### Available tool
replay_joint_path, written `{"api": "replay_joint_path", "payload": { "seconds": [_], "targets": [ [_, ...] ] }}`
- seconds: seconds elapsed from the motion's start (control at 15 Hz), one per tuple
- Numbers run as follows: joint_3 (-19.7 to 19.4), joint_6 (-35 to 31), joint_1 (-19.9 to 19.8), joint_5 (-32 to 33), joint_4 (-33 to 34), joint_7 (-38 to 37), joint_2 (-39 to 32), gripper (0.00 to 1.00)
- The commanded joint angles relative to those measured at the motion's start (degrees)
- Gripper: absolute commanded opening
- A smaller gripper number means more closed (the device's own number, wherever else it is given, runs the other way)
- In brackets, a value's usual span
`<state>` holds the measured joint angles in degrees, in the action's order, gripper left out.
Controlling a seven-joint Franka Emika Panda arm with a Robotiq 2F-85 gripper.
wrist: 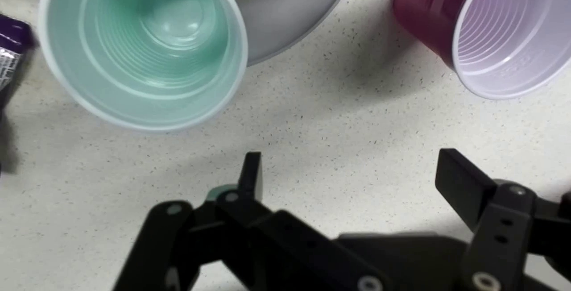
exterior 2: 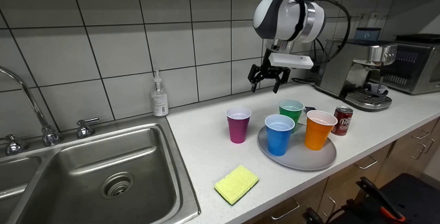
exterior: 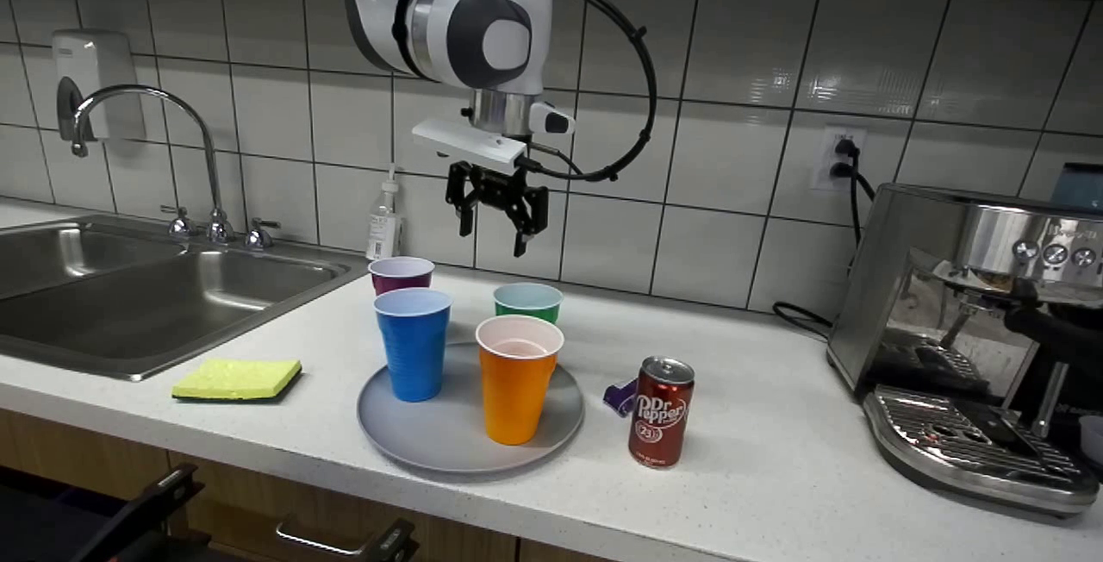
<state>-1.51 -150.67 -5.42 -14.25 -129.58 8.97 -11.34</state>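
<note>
the gripper (wrist: 350, 155) hangs above the counter (wrist: 312, 126), its fingers (wrist: 461, 184) spread wide apart. nearest it are the green cup (exterior 2: 292, 112), upright at the edge of the gray plate (exterior 2: 304, 163), and the purple cup (exterior 2: 238, 127), upright on the counter. the blue cup (exterior: 414, 351) and orange cup (exterior: 517, 394) stand on the plate, near each other.

In an exterior view, a Dr Pepper can (exterior: 661, 414) stands below and to the right of the tool (exterior: 493, 239), a purple wrapper (exterior: 619, 396) partly hidden behind it. Farther right of the tool rests an espresso machine (exterior: 969, 342) (black plugs (exterior: 845, 148) sit in the wall outlet (exterior: 824, 157) near it). Below and left of the tool lies a yellow sponge (exterior: 237, 379); to the left too are a pump bottle (exterior: 385, 230), then the faucet (exterior: 212, 167), the sink (exterior: 211, 279) and a white wall dispenser (exterior: 102, 84).
</note>
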Motion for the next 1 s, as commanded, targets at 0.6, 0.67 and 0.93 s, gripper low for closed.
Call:
{"api": "replay_joint_path", "payload": {
  "seconds": [0.6,0.67,0.93],
  "targets": [
    [1.88,1.01,-0.61,-2.07,-0.16,3.18,1.3,1.0],
    [2.27,1.01,-0.64,-2.32,-0.52,4.09,1.85,1.0],
    [3.24,1.18,-0.79,-3.55,-1.33,8.47,3.09,1.0]
  ]
}}
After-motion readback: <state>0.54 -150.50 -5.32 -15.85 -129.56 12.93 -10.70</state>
